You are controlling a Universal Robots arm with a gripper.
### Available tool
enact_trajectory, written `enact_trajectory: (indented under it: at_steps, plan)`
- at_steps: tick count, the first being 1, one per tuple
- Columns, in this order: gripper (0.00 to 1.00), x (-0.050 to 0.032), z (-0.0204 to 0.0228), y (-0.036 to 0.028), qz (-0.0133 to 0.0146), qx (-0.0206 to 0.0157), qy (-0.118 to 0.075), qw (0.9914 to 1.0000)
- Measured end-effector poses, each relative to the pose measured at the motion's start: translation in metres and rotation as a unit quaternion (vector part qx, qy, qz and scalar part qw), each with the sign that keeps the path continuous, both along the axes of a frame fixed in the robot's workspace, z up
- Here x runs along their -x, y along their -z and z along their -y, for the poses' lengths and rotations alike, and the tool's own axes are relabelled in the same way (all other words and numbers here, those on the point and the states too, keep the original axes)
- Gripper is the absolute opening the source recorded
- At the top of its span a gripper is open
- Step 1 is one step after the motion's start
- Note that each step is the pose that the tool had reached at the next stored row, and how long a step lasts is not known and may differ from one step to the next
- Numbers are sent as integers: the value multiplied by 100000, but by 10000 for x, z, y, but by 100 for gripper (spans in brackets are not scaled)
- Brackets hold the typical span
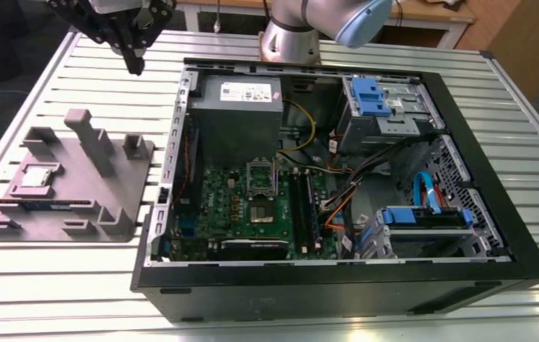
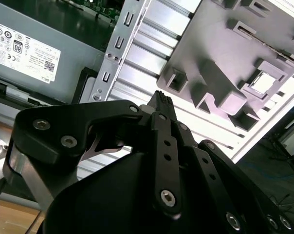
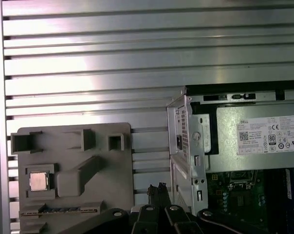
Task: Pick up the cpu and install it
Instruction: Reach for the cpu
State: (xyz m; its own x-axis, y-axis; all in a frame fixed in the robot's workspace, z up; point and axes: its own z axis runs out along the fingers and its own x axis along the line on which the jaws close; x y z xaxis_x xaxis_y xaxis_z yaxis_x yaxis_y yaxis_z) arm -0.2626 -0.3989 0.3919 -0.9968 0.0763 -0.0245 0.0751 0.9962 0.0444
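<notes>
The cpu (image 1: 38, 178) is a small silvery square lying flat in a recess of the grey holder block (image 1: 108, 192) on the exterior view's left. In both wrist views it sits in that same recess, cpu (image 3: 39, 181) and cpu (image 2: 264, 83). My gripper (image 1: 136, 68) hangs high over the table behind the block, beside the case's back corner and well away from the cpu. Its black fingertips (image 3: 156, 189) are pressed together with nothing between them, as the gripper (image 2: 161, 100) also shows. The motherboard's socket (image 1: 262, 187) lies open inside the case.
The open black computer case (image 1: 479, 235) fills the middle and right of the slatted metal table (image 1: 60, 285). Inside are a grey power supply (image 1: 239, 96), cables and blue drive brackets. A narrow memory stick (image 1: 46, 205) lies in the block's front slot. Upright posts (image 1: 93, 139) rise from the block.
</notes>
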Motion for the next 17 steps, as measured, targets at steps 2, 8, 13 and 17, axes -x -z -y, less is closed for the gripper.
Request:
enact_trajectory:
  at_steps: [2, 8, 13, 17]
  plan:
    - [11, 36, 0, 1, 0, 0, 0, 100000]
    - [11, 131, 0, 2, 1, 1, -1, 100000]
    - [11, 219, 0, 5, -1, 1, -3, 100000]
    - [11, 293, 0, 9, 1, -1, 0, 100000]
